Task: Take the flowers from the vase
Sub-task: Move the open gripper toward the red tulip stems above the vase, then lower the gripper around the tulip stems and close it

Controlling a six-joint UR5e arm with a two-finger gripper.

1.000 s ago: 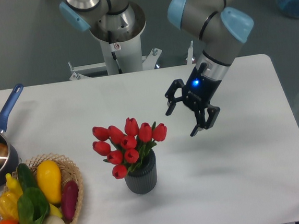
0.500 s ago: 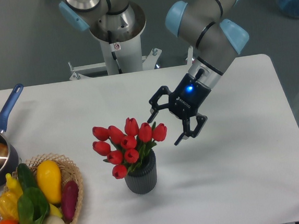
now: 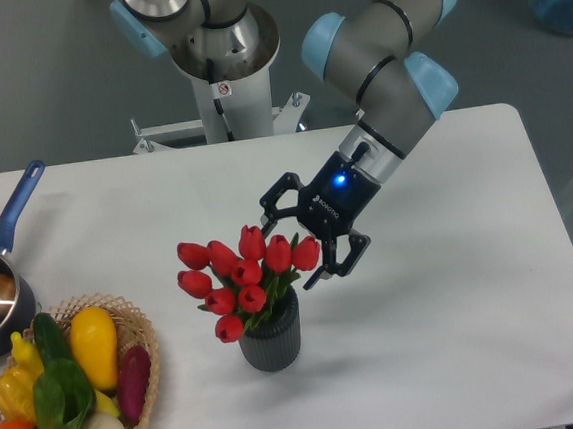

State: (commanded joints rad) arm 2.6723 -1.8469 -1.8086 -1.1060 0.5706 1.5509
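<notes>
Centrally, my gripper (image 3: 292, 244) hangs with its two fingers spread apart, holding nothing, at the upper right edge of the flowers (image 3: 244, 276). One finger (image 3: 270, 198) shows above and behind the topmost tulip heads; the other (image 3: 342, 257) points down on the right side of the bunch, just beside the rightmost bloom. Whether either finger touches a petal cannot be told from this view. A blue light (image 3: 341, 181) glows on my wrist. My arm (image 3: 380, 76) descends from the upper right, slanting down and to the left, so that the gripper is tilted toward the bouquet rather than pointing straight down.

The flowers, red tulips with green leaves, stand in the vase (image 3: 271, 337), a dark grey ribbed cylinder set upright on the white table (image 3: 458, 340), slightly left of centre and toward the front. The blooms lean up and to the left of the vase mouth.

At the lower left sits a wicker basket (image 3: 134, 329) with vegetables and fruit, well apart from the vase. A blue-handled pot (image 3: 5, 261) lies at the left edge. The arm's base column (image 3: 221, 65) rises behind the table.
</notes>
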